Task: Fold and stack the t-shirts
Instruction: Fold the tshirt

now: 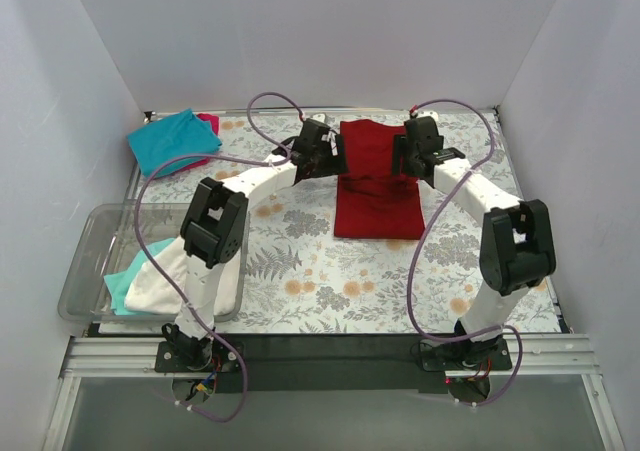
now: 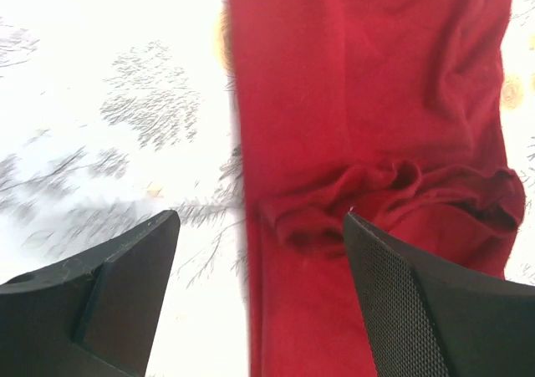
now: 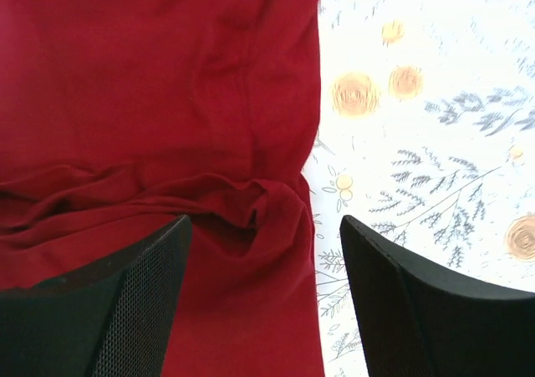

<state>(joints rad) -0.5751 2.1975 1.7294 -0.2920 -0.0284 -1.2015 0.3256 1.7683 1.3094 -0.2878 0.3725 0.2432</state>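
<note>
The dark red t-shirt (image 1: 375,181) lies folded into a long strip in the middle of the table, with a rumpled cross-fold partway along. My left gripper (image 1: 325,156) is open above its left edge; the left wrist view shows the red cloth (image 2: 368,101) between and beyond the jaws (image 2: 261,252). My right gripper (image 1: 408,153) is open above its right edge, jaws straddling the cloth edge (image 3: 266,252) over the red shirt (image 3: 150,84). A teal t-shirt (image 1: 172,139) lies folded on a magenta-pink one (image 1: 208,123) at the back left.
A clear plastic bin (image 1: 95,241) stands at the front left, holding a white shirt (image 1: 160,283) and a teal one (image 1: 118,286). The table has a floral cover (image 1: 330,271). White walls enclose three sides.
</note>
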